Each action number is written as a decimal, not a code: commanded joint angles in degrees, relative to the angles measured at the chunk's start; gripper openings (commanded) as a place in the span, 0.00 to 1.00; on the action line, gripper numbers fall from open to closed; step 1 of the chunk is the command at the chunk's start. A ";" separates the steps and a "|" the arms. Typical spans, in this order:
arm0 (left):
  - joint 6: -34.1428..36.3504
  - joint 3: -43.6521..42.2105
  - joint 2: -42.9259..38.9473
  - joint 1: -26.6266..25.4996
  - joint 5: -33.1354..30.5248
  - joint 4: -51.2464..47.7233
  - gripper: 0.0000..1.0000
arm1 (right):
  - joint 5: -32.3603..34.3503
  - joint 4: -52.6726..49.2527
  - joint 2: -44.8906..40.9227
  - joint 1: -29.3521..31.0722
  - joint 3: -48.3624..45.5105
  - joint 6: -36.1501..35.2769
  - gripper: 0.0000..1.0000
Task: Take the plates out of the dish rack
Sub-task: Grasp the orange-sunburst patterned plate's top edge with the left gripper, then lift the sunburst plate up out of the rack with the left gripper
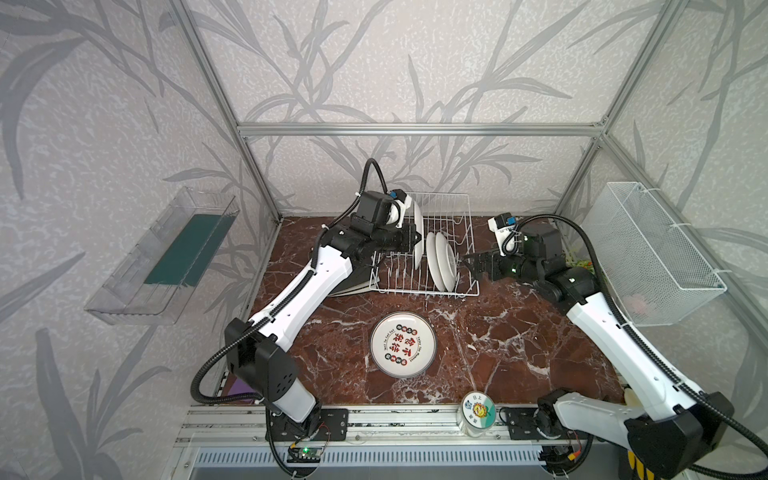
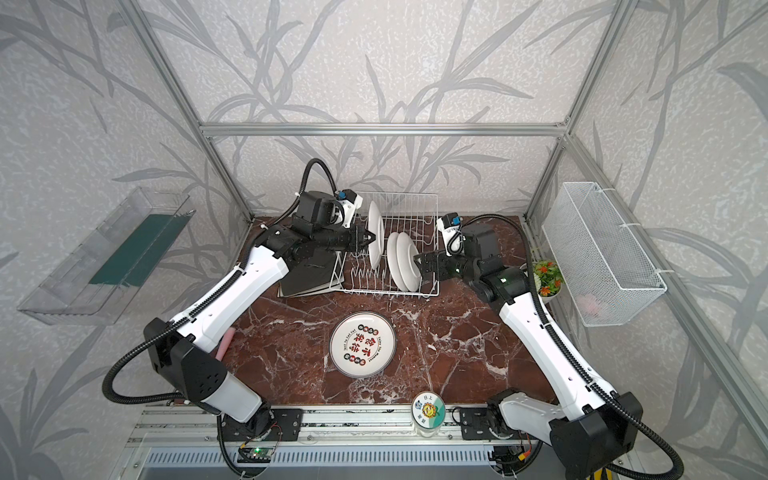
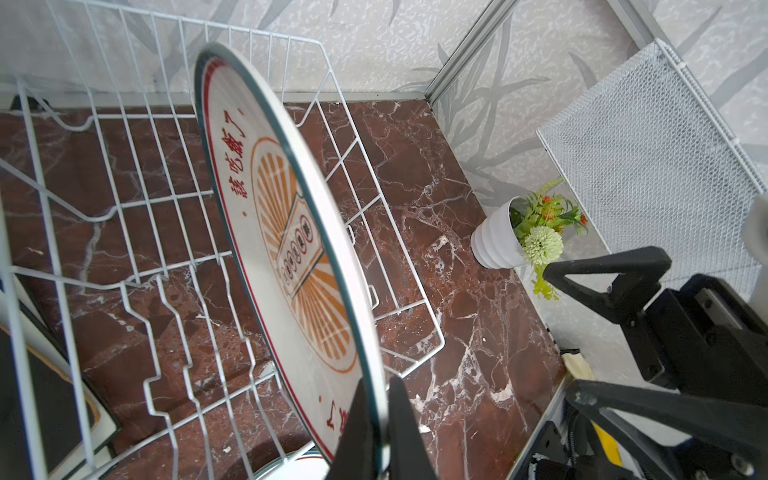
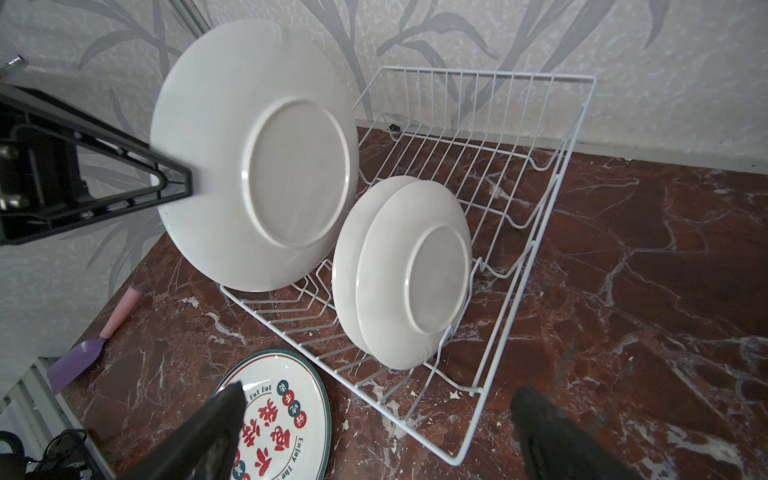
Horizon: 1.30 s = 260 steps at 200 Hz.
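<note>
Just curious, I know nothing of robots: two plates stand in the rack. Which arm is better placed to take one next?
Probably the right. The right pincer is open, empty and beside the two standing plates; the left pincer is shut on a third plate.

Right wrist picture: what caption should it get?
Left end effector grips a plate by its rim; two plates stand in the rack.
</note>
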 commanded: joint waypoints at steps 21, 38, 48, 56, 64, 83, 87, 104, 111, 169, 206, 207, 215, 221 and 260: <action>12.66 2.79 -4.29 -0.17 -2.49 -1.33 0.00 | -0.62 -1.16 0.26 -0.20 2.14 1.26 0.99; 16.75 1.98 -5.69 -0.26 -4.62 -1.64 0.00 | -0.03 -2.37 0.75 -0.20 3.54 1.99 0.99; 19.37 0.83 -6.87 -0.39 -6.48 -0.98 0.00 | 0.05 -3.96 1.33 -0.21 5.12 2.29 0.99; 21.57 -0.48 -8.09 -0.47 -7.99 -0.16 0.00 | -0.16 -5.19 1.85 -0.20 6.59 2.40 0.99; 23.86 -2.12 -9.49 -0.63 -9.34 0.99 0.00 | -0.41 -6.34 2.38 -0.23 7.95 2.61 0.99; 29.24 -6.92 -13.26 -1.01 -10.95 5.08 0.00 | -1.39 -7.87 3.31 -0.16 10.20 3.87 0.99; 30.47 -7.95 -14.27 -1.13 -11.02 5.98 0.00 | -1.68 -7.82 3.42 -0.12 10.50 4.25 0.99; 35.44 -11.64 -17.20 -1.66 -10.42 8.78 0.00 | -3.04 -7.11 3.86 -0.04 11.11 6.38 0.99; 37.21 -12.72 -17.96 -1.92 -10.12 9.39 0.00 | -3.32 -6.47 3.99 0.18 11.07 7.23 0.99; 52.98 -18.29 -20.96 -5.46 -12.00 10.02 0.00 | -4.49 -3.13 3.97 1.53 10.92 10.65 0.99; 60.07 -19.90 -20.26 -9.18 -18.37 8.64 0.00 | -4.73 -1.00 3.27 1.63 9.89 12.04 0.99; 60.24 -19.95 -20.19 -9.25 -18.48 8.53 0.00 | -4.74 -0.93 3.26 1.64 9.86 12.05 0.99; 61.62 -20.08 -19.82 -10.33 -20.41 8.17 0.00 | -4.90 -0.73 3.32 1.65 9.84 12.22 0.99; 62.62 -20.23 -19.53 -11.16 -21.74 7.97 0.00 | -5.08 -0.55 3.41 1.64 9.84 12.33 0.99; 71.42 -21.13 -16.55 -17.16 -31.20 7.53 0.00 | -6.40 0.45 4.89 1.82 10.02 13.86 0.99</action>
